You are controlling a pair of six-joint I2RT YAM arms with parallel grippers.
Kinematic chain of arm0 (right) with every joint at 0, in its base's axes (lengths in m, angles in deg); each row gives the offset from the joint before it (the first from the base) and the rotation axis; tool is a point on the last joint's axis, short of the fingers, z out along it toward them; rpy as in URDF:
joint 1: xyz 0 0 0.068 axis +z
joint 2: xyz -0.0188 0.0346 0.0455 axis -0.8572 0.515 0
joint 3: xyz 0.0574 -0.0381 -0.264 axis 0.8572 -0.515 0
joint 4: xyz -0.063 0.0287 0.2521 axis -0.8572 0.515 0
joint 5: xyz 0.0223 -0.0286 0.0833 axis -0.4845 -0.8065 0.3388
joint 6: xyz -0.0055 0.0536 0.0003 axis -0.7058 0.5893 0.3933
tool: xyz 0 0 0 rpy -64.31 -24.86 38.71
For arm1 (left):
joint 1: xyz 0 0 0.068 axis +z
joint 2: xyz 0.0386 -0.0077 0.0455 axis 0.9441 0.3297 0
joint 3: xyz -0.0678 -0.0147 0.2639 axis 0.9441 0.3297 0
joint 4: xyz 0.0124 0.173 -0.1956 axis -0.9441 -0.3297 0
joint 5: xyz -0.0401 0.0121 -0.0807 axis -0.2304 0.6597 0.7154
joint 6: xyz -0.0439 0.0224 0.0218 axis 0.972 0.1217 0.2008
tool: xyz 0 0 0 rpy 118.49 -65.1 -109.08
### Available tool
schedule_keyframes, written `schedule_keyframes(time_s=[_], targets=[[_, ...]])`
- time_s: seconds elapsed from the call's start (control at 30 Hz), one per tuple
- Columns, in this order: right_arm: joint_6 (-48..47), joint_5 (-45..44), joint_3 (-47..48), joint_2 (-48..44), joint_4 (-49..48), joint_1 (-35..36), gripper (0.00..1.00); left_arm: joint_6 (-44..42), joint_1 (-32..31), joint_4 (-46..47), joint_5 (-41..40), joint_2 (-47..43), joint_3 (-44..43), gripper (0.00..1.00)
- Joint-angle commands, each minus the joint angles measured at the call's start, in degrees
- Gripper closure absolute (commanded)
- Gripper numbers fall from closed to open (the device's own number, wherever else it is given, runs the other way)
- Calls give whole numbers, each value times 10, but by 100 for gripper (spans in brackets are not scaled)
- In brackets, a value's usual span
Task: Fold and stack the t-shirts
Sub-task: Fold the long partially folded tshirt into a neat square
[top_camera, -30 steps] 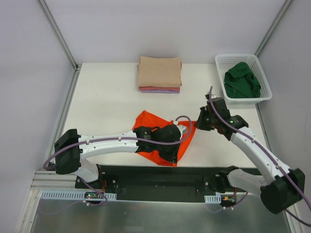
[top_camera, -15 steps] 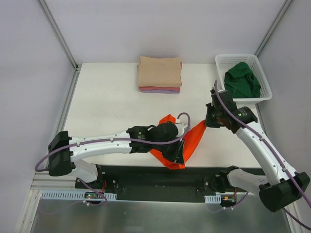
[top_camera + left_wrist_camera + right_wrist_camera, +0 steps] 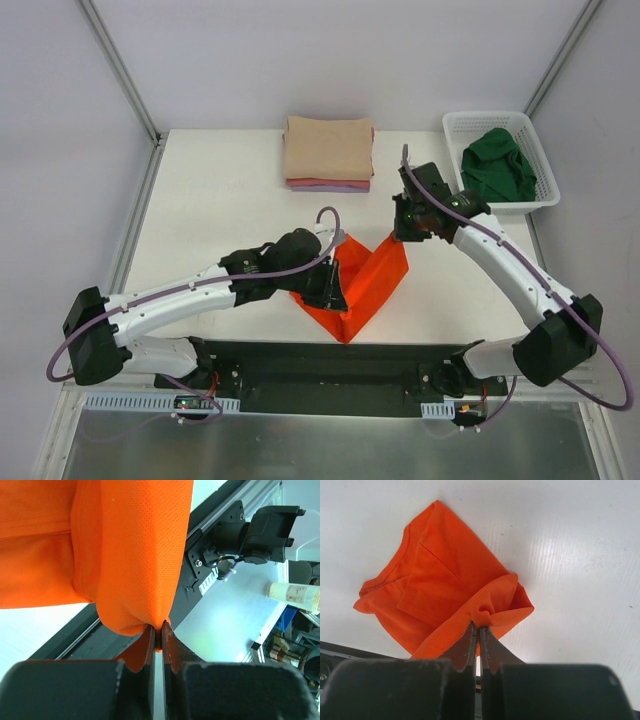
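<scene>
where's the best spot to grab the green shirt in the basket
Probably pinch a raised fold near the middle of the green shirt, coming straight down from above. It lies crumpled in a heap inside the white basket, whose walls block any sideways approach; the bunched cloth gives ridges to close on.

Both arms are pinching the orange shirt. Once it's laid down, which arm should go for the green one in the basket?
Right. The right fingers, shut on the orange shirt, sit nearest the basket holding the green shirt; the left fingers grip the cloth farther from it, likely a longer reach.
</scene>
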Motion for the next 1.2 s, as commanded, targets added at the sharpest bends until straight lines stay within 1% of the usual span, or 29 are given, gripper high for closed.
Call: schedule_keyframes(time_s=[0.0,0.2,0.33,0.5,0.67,0.8,0.83,0.9,1.07,1.13,1.17], targets=[[9,-2,51,45,-30,15,100,7,25,-2,17,-37,27,100],[28,-3,66,95,-86,30,99,-12,61,-13,-8,-35,50,100],[43,-6,58,116,-137,31,100,-13,88,-21,-30,-35,60,100],[50,8,61,149,-172,32,100,-25,127,-25,-25,-34,70,100],[55,28,60,181,-217,36,100,-48,157,-35,-21,-18,70,100],[62,30,59,209,-253,37,100,-61,178,-45,-39,1,70,100],[64,49,60,215,-258,37,100,-62,184,-49,-38,6,71,100],[65,55,63,231,-269,37,100,-65,196,-50,-36,15,73,100],[71,44,67,256,-282,37,100,-76,206,-50,-48,40,68,100],[72,48,70,267,-286,37,100,-78,211,-50,-61,47,67,97],[72,48,72,275,-286,37,100,-79,213,-52,-64,51,67,92]])
